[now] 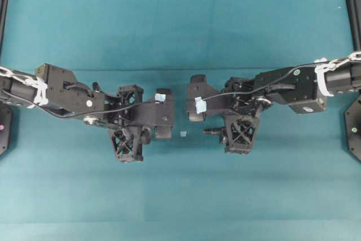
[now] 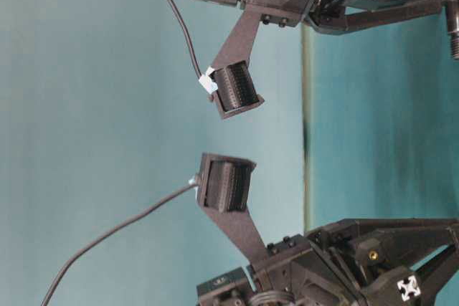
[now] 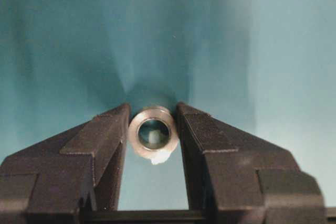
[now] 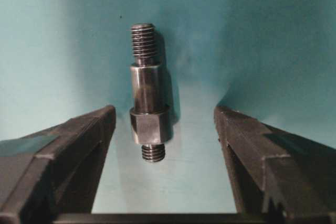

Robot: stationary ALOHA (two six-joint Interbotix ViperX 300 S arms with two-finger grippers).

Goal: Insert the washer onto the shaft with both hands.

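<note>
The washer, a small silvery ring with a round hole, sits on the teal cloth in the left wrist view. The black fingers of my left gripper press against both its sides. A white scrap clings to its near edge. The shaft, a dark stepped rod with a hexagonal collar and threaded ends, lies on the cloth. My right gripper straddles it, open, with a gap on either side. Overhead, the shaft pokes out left of the right arm's lattice frame. I cannot make out the washer there.
Overhead, the left arm and right arm reach in from the sides and nearly meet at the middle. A small pale tape square lies on the cloth between them. Black frame posts stand at the far corners.
</note>
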